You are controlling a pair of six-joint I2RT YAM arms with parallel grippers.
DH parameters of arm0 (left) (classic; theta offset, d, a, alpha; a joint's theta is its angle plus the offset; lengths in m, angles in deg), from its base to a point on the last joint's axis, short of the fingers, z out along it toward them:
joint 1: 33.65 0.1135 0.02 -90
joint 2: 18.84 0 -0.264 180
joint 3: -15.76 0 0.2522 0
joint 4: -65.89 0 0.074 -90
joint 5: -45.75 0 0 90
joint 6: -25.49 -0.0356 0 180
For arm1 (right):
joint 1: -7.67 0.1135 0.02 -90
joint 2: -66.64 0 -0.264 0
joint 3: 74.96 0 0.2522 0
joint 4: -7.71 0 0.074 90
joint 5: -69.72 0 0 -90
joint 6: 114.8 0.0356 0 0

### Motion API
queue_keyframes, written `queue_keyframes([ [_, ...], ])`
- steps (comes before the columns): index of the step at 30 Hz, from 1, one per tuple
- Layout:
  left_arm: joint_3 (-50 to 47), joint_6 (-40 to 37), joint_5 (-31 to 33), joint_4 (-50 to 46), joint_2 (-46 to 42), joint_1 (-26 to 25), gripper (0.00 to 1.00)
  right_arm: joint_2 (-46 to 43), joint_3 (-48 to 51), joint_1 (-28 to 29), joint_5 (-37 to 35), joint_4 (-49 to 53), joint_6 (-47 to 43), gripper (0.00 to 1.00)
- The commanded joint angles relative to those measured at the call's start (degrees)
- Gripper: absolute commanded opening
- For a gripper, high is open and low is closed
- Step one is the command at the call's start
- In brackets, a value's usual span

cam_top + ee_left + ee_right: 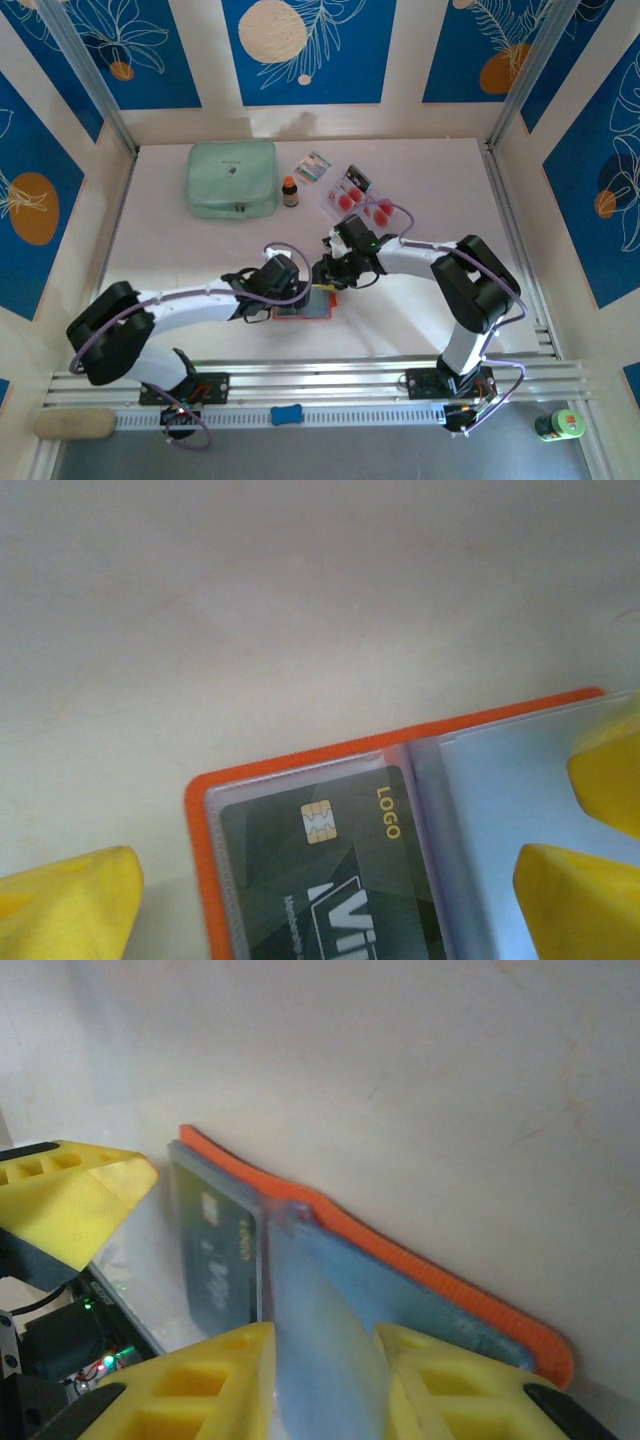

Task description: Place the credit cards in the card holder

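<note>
A: How should this step go?

B: Right gripper's parted fingers are at a clear pocket leaf of the open orange card holder, mid-table. I'd lift that leaf steadily so the pocket gapes. Left gripper straddles the holder, jaws wide.

A: Counts?

B: One holder, one dark card pocketed. About three credit cards overlap behind. One mint pouch, bottle, packet.

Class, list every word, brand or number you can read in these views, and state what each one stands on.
"LOGO": yellow, on the dark card in the card holder.
"Vi", white, cut off by the picture's edge: same card.
Small print beside it: blurred.
Label on the mint-green pouch: too small.
</note>
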Motion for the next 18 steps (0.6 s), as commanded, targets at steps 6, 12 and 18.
queue_keyframes([
  [6, -2.0, -0.3, 6.6, -6.2, -12.7, 1.5, 0.99, -1.2, -4.9, 3.3, 1.7, 4.0, 1.6, 0.36],
  [12, -5.3, -0.3, 8.0, -8.7, -21.0, 3.4, 1.00, 4.1, -10.2, 6.5, 1.2, 4.7, 2.3, 0.37],
  [18, -7.6, 0.1, 8.1, -10.1, -25.5, 4.4, 1.00, 10.9, -16.2, 9.0, 0.8, 5.4, 2.8, 0.37],
])
